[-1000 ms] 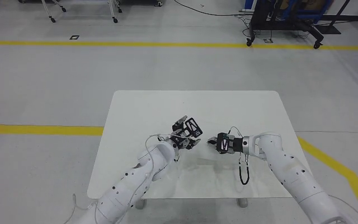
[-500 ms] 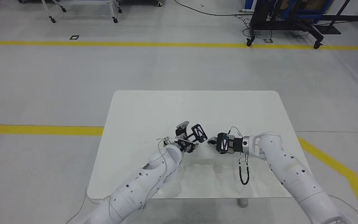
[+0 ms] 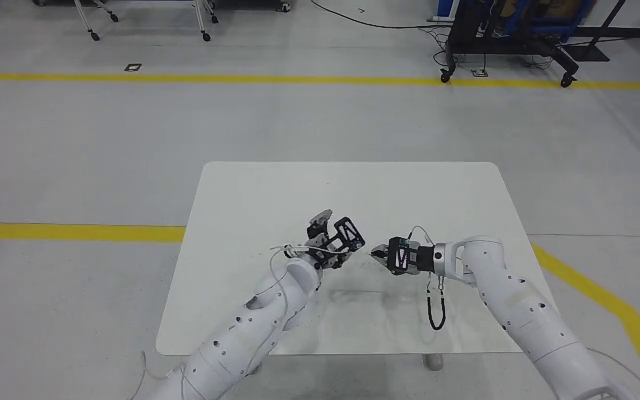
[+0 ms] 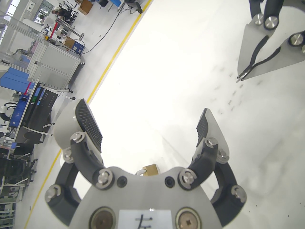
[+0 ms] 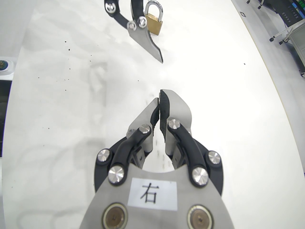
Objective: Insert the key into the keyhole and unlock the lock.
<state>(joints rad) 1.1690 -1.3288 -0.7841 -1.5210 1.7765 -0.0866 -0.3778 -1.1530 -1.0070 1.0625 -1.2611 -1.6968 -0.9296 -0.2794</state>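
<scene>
— Where's the lock?
— On the table; the left gripper hangs just over it, jaws wide apart.
— And the right gripper?
— Near the lock, not touching; jaws pinched on the key.

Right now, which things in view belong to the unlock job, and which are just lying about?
Job: padlock; key tip in shut right tool; open left tool.
Lying about: black cart, wheeled frame, on the floor beyond the table.
</scene>
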